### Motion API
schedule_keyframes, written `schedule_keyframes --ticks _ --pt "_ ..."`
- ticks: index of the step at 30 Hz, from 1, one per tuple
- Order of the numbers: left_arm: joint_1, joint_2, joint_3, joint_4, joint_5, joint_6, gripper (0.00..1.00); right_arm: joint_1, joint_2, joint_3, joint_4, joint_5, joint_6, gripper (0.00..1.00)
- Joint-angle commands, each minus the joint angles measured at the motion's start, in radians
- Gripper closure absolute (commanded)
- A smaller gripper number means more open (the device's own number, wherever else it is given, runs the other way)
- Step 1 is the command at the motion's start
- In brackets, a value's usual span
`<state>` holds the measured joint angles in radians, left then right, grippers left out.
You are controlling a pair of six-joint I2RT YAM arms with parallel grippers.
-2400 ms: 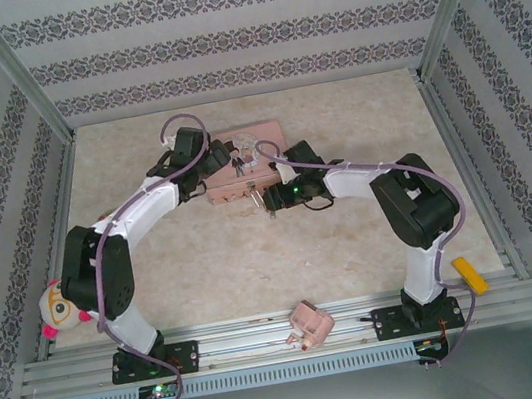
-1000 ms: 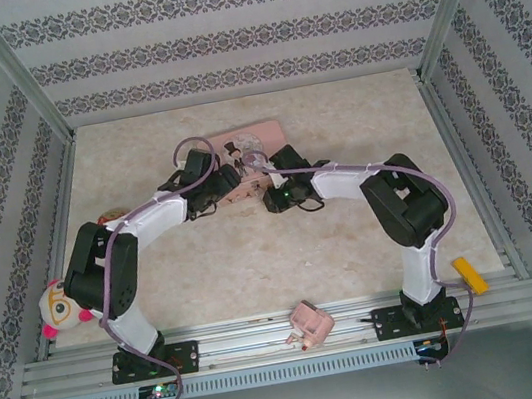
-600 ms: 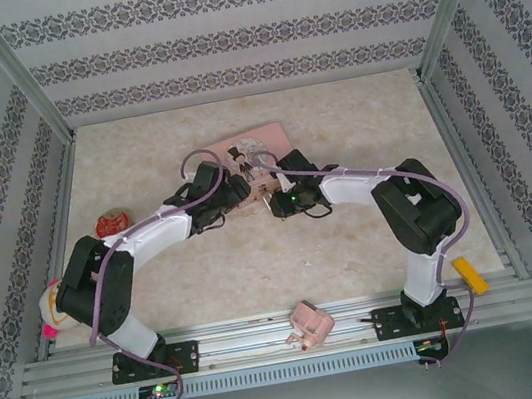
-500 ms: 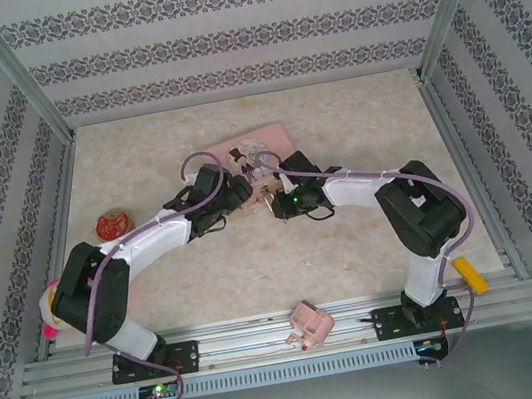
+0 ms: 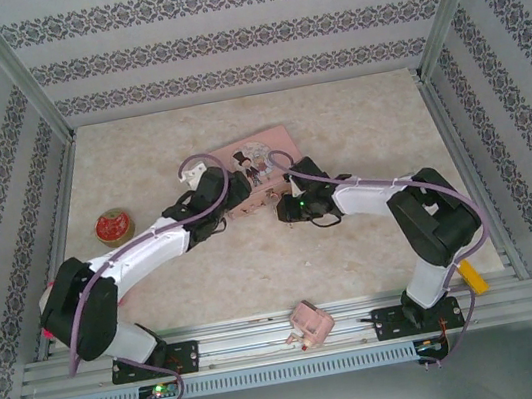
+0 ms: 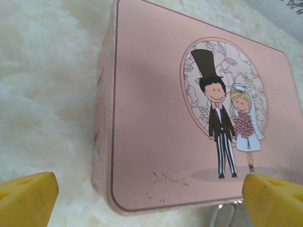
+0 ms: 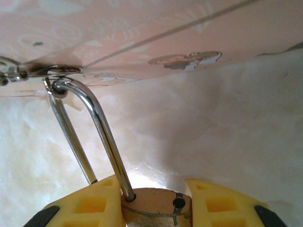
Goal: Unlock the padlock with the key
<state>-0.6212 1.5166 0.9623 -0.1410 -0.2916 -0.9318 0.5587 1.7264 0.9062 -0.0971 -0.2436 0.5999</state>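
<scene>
Marbled table (image 5: 354, 246), pink tin (image 5: 257, 155): left gripper (image 6: 150, 201) now gapes wide, empty. Right gripper (image 7: 158, 206) pinches the padlock (image 7: 151, 197); one shackle hole looks vacant, so probably unlocked.

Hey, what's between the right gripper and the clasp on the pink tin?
The padlock: its brass body sits gripped in the right gripper, and its silver shackle runs up through the pink tin's clasp. The right wrist view shows it.
</scene>
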Motion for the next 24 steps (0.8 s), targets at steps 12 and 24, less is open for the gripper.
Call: schedule_keyframes --ticks 12,24 --pt "-0.014 0.093 0.066 -0.033 -0.039 0.095 0.01 -0.01 -0.044 -0.135 0.214 -0.066 0.3 1.0" --pt "-0.014 0.103 0.052 -0.055 -0.029 0.126 0.01 -0.004 -0.046 -0.197 0.347 -0.055 0.408 1.0"
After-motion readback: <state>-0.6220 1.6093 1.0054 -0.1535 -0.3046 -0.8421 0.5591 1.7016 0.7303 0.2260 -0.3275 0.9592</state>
